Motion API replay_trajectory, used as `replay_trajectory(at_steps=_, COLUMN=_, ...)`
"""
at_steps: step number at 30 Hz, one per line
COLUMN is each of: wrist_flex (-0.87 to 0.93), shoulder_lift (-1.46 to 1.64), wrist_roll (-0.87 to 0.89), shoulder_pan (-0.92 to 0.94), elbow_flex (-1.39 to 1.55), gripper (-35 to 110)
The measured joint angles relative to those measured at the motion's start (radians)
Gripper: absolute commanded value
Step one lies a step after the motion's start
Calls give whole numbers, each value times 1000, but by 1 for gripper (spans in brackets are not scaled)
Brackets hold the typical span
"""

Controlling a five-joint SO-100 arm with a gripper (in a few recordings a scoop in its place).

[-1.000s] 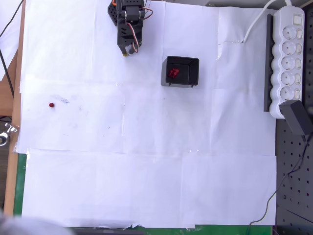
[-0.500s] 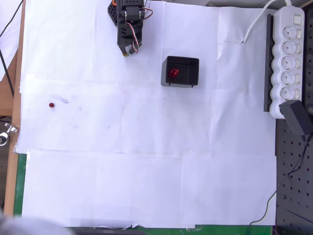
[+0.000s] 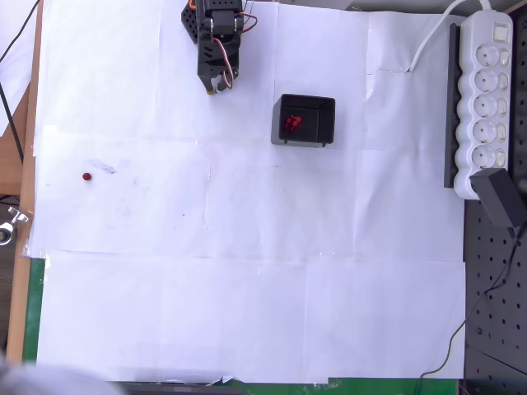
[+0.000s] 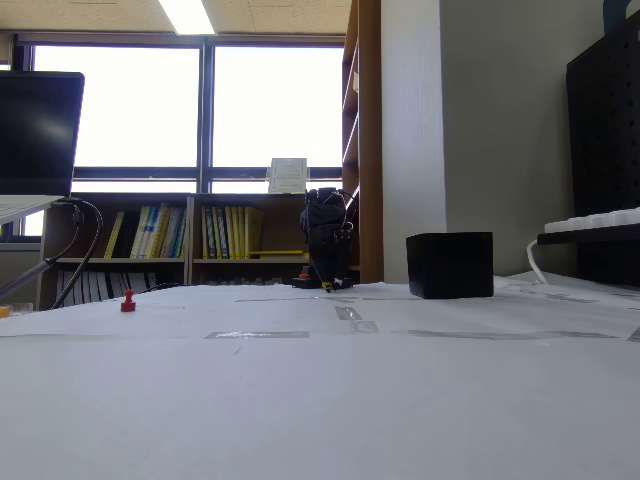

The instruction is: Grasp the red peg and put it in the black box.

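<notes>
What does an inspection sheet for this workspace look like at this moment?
Surface: table covered in taped white paper sheets.
Job's things: red peg alone at the left in the overhead view, standing upright in the fixed view; black box holding a clump of red pegs.
Clutter: nothing seen on the paper.
Grippers: pincer near the top edge, folded arm, apart from peg and box; jaws unclear.
Cables: white cord to power strip; adapter with thin wire.
Surroundings: bookshelves, windows, pegboard at the right.
</notes>
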Motion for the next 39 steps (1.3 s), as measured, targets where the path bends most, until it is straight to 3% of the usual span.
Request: replay_trajectory(at_steps=39, wrist_flex=0, shoulder_lift=0, wrist_roll=12, shoulder_pan=41, elbow_flex=0, gripper=1)
